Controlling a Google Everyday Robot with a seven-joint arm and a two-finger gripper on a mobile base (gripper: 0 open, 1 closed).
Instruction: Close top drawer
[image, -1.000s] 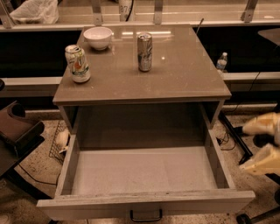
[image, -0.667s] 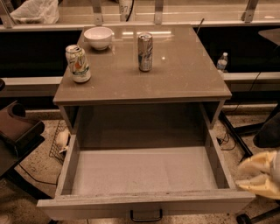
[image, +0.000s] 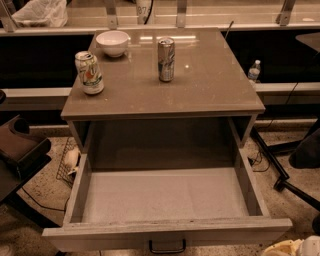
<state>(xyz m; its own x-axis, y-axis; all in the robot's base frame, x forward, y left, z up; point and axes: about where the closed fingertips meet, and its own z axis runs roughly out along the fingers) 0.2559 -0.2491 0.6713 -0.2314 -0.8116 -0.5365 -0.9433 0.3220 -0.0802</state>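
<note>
The top drawer (image: 165, 232) is pulled far out of the grey-beige cabinet (image: 200, 85), and its deep inside is empty. A small dark handle (image: 167, 247) sits low on its front, at the bottom edge of the view. My gripper (image: 295, 247) shows only as a pale tip in the bottom right corner. It is below and to the right of the drawer's front right corner and is not touching it. The lower drawer fronts are out of view.
On the cabinet top stand a green-and-white can (image: 89, 73), a silver can (image: 166, 60) and a white bowl (image: 112, 42). A water bottle (image: 254, 71) stands behind at the right. A dark chair base (image: 295, 170) is on the floor at the right, and a dark object (image: 20, 145) at the left.
My gripper has dropped from beside the drawer's right wall to the bottom right corner, now mostly out of view. The drawer has not moved.
</note>
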